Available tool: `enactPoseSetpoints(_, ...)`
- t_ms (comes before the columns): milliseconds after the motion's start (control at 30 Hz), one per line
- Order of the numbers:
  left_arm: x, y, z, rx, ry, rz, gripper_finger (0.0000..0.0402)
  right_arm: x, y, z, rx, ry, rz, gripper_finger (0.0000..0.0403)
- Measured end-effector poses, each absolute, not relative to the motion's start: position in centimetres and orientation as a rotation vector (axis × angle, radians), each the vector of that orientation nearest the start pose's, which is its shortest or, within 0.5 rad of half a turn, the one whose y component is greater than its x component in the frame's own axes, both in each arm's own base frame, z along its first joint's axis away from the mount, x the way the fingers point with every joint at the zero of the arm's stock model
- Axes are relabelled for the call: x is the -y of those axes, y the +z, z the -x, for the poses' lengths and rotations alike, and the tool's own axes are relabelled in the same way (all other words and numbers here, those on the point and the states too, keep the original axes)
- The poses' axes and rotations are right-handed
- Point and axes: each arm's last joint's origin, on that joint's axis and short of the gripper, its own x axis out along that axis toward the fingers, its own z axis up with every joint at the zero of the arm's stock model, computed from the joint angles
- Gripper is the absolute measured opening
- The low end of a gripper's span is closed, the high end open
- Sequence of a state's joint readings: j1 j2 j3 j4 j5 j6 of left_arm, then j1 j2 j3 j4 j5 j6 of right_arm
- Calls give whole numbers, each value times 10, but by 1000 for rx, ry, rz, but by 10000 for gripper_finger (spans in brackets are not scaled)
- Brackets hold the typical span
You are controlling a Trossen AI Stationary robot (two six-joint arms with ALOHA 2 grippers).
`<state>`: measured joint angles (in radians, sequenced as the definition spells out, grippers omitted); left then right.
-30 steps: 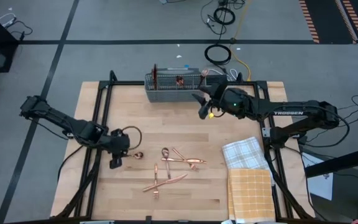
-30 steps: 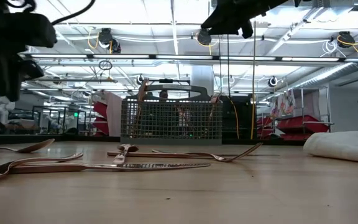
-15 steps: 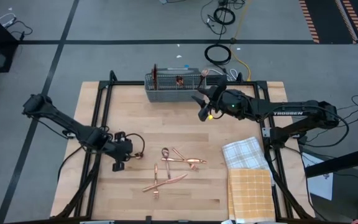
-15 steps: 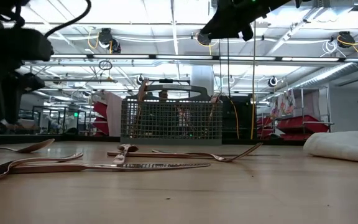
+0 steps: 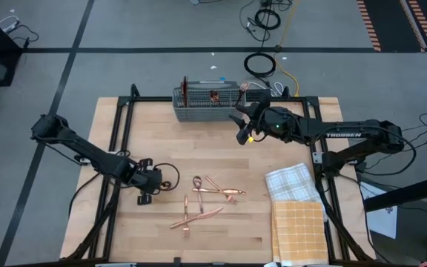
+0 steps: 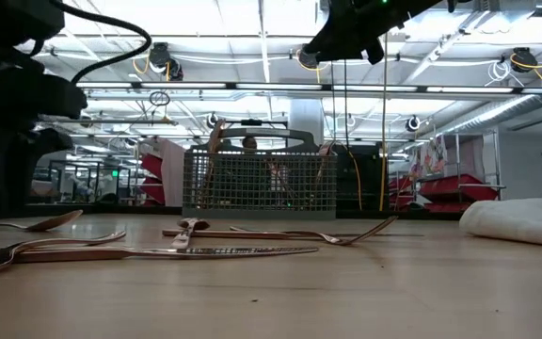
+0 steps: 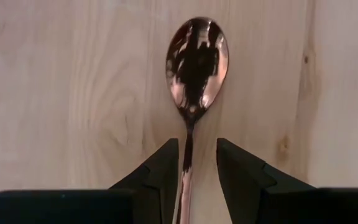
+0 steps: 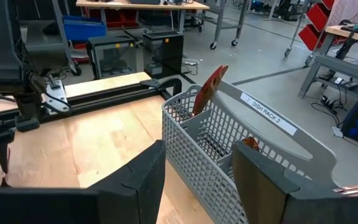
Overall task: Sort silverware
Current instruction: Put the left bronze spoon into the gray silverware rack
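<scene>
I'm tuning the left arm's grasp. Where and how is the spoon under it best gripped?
Probably on the thin handle just behind the bowl, coming straight down from above. The spoon lies flat on the table, and its neck is far narrower than the bowl. The left gripper is open, one finger on each side of the handle, so closing there should pinch across its width.

Industrial lab/workshop: grey concrete floor (image 5: 161, 44) with black tape lines, red parts bins (image 6: 440, 188) at 3 o'clock, overhead lights, rolling workbenches (image 8: 166, 9).
</scene>
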<state>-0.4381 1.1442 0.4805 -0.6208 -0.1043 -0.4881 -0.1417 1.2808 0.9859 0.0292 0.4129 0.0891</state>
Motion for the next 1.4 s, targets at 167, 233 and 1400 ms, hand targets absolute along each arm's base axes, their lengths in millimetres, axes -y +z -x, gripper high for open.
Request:
enactPoseSetpoints(167,71,136,-161,-1292,43,55,114,52,318,-283,-244,-564,-54,171)
enactPoseSetpoints(233,73,131,-163,-1322,47,56,114,52,318,-283,-244,-564,-54,171)
enactPoseSetpoints(1400,36,203,-229,-539,468,286,0,50,338,-265,-136,-627,-124,171)
